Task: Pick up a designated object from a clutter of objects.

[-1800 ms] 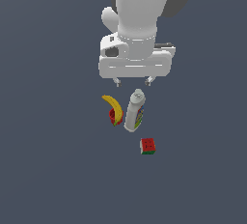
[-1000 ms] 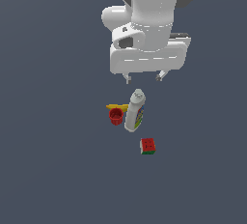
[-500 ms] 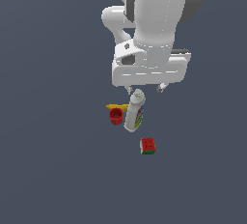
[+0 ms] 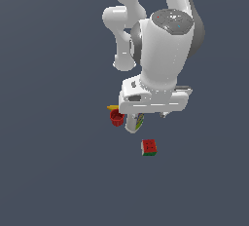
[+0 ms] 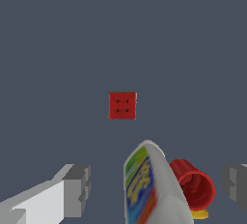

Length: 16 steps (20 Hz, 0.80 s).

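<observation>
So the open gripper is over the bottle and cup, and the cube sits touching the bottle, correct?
Not quite. The cube lies apart from the bottle, with bare floor between them; the wrist view shows the gap plainly. The rest holds: the gripper is open over the bottle and cup.

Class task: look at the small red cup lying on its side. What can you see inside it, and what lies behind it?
The red cup looks empty as far as its opening shows; its depths are in shadow. A sliver of yellow banana shows at its edge; the rest is covered. The white bottle lies alongside.
</observation>
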Available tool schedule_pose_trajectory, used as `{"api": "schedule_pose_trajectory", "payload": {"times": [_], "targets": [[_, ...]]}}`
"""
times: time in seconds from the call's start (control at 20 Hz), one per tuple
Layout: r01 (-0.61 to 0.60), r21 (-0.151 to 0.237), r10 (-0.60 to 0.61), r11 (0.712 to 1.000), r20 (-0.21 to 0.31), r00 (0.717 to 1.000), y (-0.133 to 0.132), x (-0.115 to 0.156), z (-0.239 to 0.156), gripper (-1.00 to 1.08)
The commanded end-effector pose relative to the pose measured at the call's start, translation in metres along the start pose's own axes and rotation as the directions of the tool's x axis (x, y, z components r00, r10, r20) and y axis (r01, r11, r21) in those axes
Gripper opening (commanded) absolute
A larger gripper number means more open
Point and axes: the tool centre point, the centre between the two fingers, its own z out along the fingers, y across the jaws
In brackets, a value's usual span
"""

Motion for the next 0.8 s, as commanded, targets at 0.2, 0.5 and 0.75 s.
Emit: {"api": "schedule_pose_trajectory", "payload": {"times": [0.2, 0.5, 0.75], "targets": [[-0.015, -0.004, 0.015, 1.000, 0.013, 1.000, -0.009, 0.022, 0.066, 1.00], [-0.025, -0.007, 0.025, 1.000, 0.023, 0.999, -0.016, 0.032, 0.116, 1.00], [-0.030, -0.008, 0.030, 1.000, 0.028, 0.999, -0.020, 0.035, 0.144, 1.00]]}}
